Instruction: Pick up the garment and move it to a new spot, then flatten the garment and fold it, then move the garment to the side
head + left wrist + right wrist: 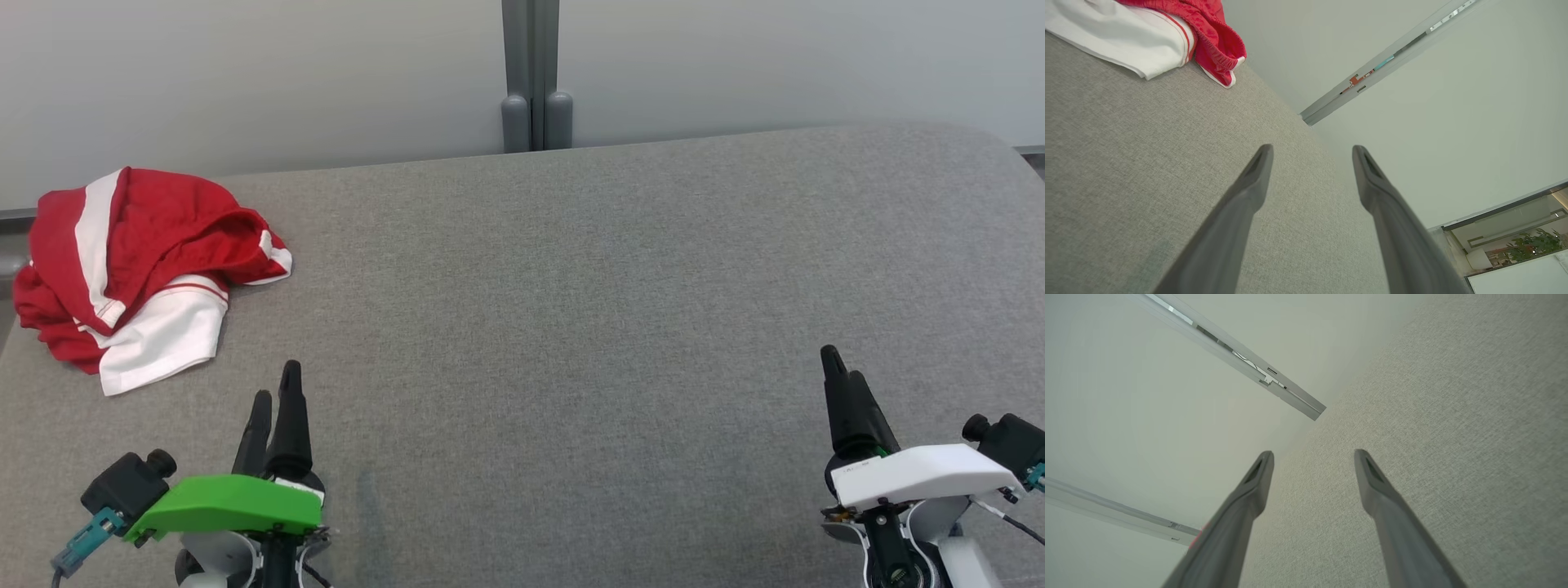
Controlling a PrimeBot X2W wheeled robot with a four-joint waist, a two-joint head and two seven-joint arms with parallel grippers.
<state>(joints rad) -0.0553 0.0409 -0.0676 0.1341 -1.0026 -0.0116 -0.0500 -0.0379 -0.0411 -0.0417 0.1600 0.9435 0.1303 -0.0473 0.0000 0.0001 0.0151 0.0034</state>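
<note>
At the upper left of the head view, a crumpled garment [147, 269] is seen in bright red, crossed by a broad white stripe, with a white panel edged by thin red lines. The padded surface [571, 327] is covered in a mottled grey weave. At the lower corners, black fingers are carried by the left gripper [276, 382], topped by a vivid green cover [233, 505], and by the right gripper [841, 365], topped by a white cover [922, 474]. The wall [245, 82] behind is coloured pale grey.

The left wrist view's top edge cuts off the garment [1147, 38], whose bunched folds hide its shape.
</note>
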